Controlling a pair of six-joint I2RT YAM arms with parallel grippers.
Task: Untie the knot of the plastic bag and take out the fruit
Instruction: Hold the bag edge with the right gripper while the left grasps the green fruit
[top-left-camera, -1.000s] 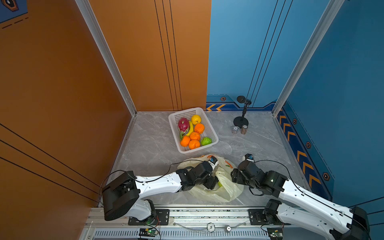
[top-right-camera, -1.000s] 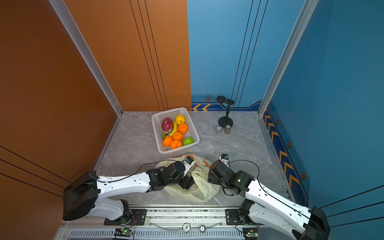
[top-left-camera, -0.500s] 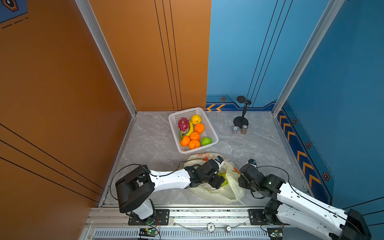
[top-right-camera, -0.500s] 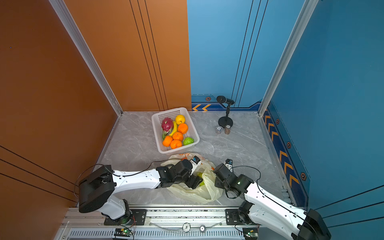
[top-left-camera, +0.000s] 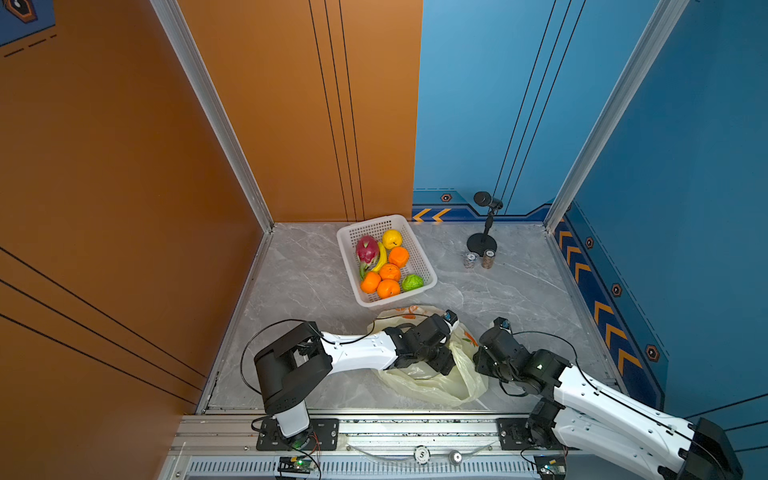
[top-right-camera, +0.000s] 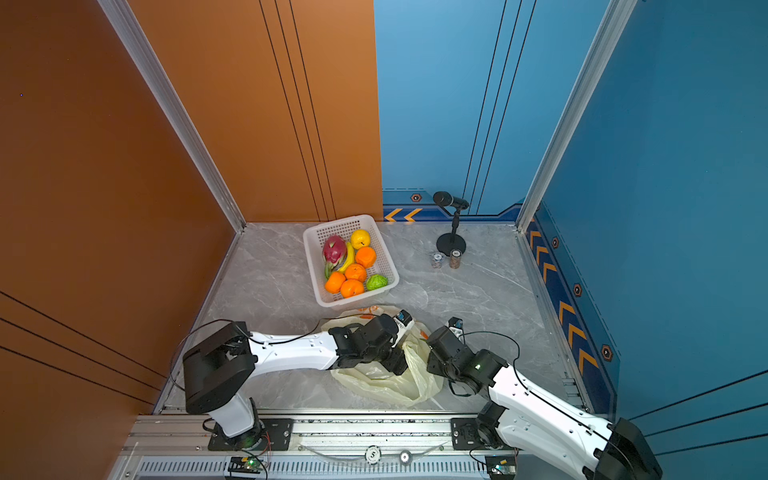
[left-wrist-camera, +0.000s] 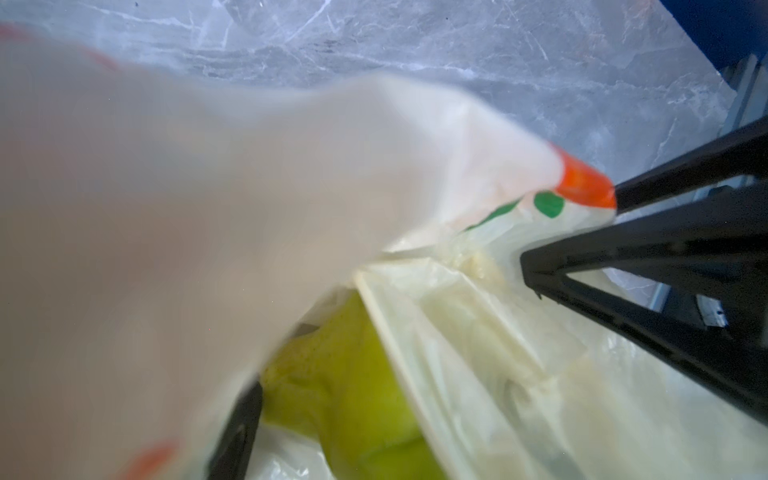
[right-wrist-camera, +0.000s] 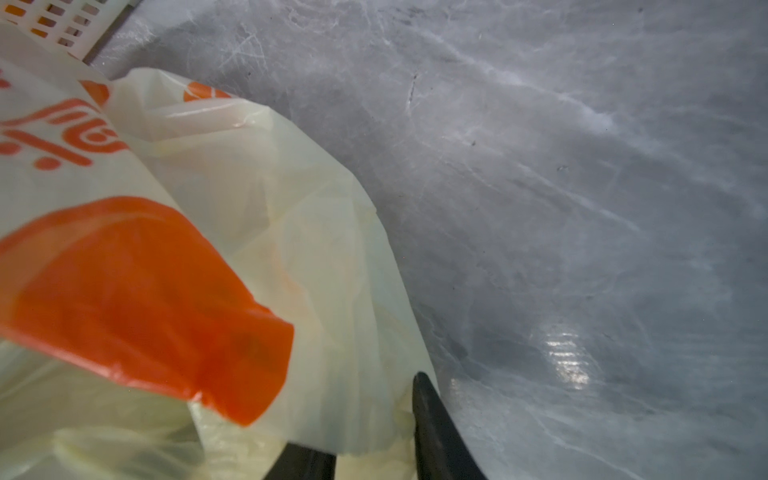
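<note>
The thin, translucent pale-yellow plastic bag (top-left-camera: 432, 384) with orange prints is seen lying open on the grey marbled table (top-left-camera: 299, 282), and the left gripper (top-left-camera: 444, 361) is inserted into its mouth. Its jaws are spread wide: one black finger (left-wrist-camera: 239, 424) is shown just beside a round yellow-green fruit (left-wrist-camera: 345, 386) inside the bag, while the other is covered by film. The bag's rim is pinched between the narrowly set jaws of the right gripper (right-wrist-camera: 361, 419), close beside the left gripper. A white perforated plastic basket (top-left-camera: 348, 266) filled with fruit is placed beyond both grippers, just past the bag.
</note>
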